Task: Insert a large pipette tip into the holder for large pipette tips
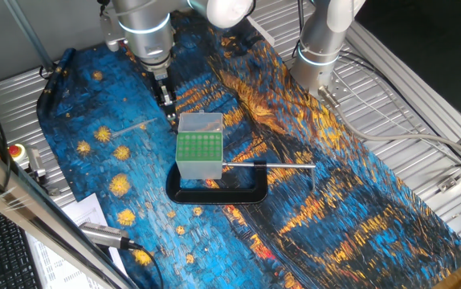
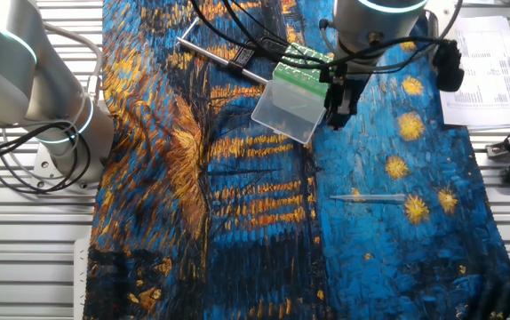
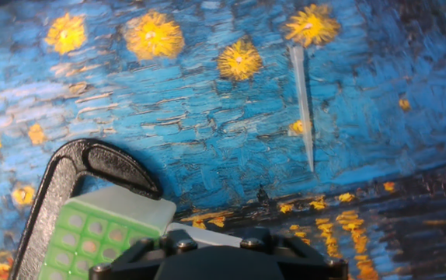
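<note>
- Hand view: the large pipette tip [image 3: 301, 105] lies flat on the painted cloth [image 3: 168, 117] over the counter, upper right of the frame, point downward.
- The holder for large pipette tips [image 1: 199, 146] stands lower left in the frame inside a black clamp [image 1: 214, 193].
- The gripper [image 1: 167, 104] hangs just behind the holder, seemingly empty; its finger spacing cannot be told.

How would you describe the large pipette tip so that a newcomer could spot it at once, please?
Start at the frosted box with the green grid top, held by a black clamp. On the starry blue cloth beside it lies a thin translucent cone tapering to a point. Unlike the metal clamp rod, it lies loose and is plastic.
</note>
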`<state>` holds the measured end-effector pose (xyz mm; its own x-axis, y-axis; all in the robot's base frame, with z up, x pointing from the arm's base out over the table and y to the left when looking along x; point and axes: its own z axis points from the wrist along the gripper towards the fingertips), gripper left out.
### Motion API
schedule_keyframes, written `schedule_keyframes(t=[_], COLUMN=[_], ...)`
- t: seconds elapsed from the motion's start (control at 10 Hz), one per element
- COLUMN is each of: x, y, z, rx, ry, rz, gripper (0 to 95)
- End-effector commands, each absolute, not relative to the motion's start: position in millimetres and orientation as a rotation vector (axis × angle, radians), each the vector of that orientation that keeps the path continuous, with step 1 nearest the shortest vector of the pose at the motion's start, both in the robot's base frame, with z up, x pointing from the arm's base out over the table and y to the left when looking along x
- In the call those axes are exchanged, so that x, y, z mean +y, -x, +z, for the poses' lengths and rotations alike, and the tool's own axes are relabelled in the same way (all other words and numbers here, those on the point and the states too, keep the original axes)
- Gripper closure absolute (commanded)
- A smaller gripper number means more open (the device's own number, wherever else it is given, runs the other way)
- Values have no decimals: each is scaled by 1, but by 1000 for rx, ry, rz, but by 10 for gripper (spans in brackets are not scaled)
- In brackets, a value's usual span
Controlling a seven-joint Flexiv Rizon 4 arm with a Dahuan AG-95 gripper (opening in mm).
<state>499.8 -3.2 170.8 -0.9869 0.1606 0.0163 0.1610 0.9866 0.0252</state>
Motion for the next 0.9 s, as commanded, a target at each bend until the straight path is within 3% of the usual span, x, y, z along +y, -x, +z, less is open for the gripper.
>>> schedule_keyframes(t=[0.1, 0.9], x=[-9, -47], y=[-499, -532], z=[169, 146], rx=[-3119, -3121], ry=[228, 148], rz=[-39, -18], gripper=[950, 950])
